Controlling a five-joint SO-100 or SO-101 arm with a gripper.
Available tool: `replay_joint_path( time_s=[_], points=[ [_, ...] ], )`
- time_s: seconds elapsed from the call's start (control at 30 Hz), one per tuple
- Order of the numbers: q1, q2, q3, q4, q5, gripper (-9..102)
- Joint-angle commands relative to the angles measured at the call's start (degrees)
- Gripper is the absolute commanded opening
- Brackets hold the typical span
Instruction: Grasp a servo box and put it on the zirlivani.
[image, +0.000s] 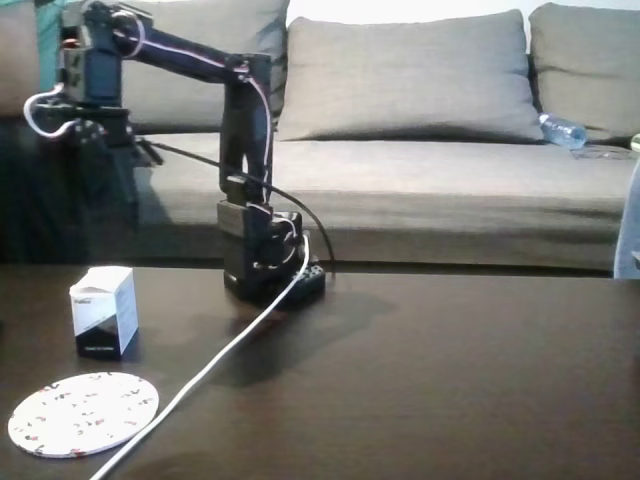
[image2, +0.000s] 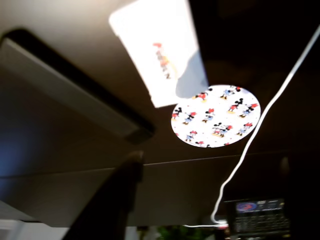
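The servo box (image: 103, 311), white with a black band at its base, stands on the dark table at the left of the fixed view. Just in front of it lies the zirlivani (image: 83, 412), a flat round white disc with small speckles. My gripper (image: 110, 165) hangs well above the box, dark against a dark background. In the wrist view the box (image2: 157, 50) is blurred at the top, partly overlapping the zirlivani (image2: 216, 116), which bears small cartoon figures. My gripper (image2: 140, 145) is open by a wide gap with nothing in it.
A white cable (image: 235, 345) runs from the arm's base (image: 270, 270) across the table toward the front left, passing right of the disc. A grey sofa (image: 420, 150) stands behind the table with a plastic bottle (image: 563, 131) on it.
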Motion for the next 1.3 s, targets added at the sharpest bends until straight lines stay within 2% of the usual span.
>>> replay_joint_path(
  time_s=[0.0,0.23,0.6,0.77,1.13,1.27],
  points=[
    [0.7,-1.5,-4.3,3.9,-5.8,35],
    [-0.1,-4.5,-8.0,3.9,-16.3,35],
    [1.8,-5.2,-2.5,3.8,-23.6,35],
    [4.1,-4.3,3.0,-0.5,-24.7,35],
    [6.9,-5.4,4.1,-7.6,-27.0,35],
    [7.5,-5.4,4.2,-7.7,-27.4,35]
  ],
)
